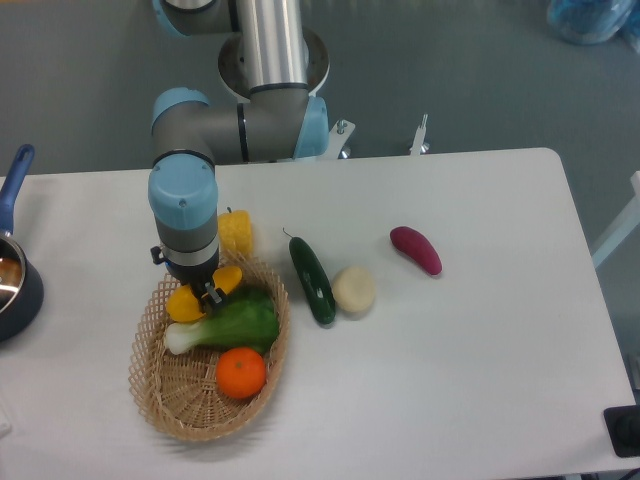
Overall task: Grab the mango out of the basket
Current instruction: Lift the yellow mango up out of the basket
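While I watch from the fixed camera, the gripper (208, 290) hangs low over the upper end of the basket (160, 400), right on the mango (187, 300). Its wrist housing hides most of the fingers, so I cannot tell whether they are spread or pinching the fruit; yellow shows on both sides of the tool, one end poking out to the camera's left and the other to the right. Just below the tool lies a leafy green vegetable (235, 322) with a pale stem, touching the mango, and farther down in the same basket sits an orange (241, 372). Just above the tool, outside the wicker rim, stands a yellow bell pepper (236, 231). Off to the camera's right of the tool lie a dark cucumber (312, 280), a pale round potato (354, 290) touching it, and well apart a purple eggplant (415, 250). Everything rests on a white table (480, 380); a blue-handled pot (12, 275) sits at its far left edge. Beyond the table the floor (480, 70) is grey-green.
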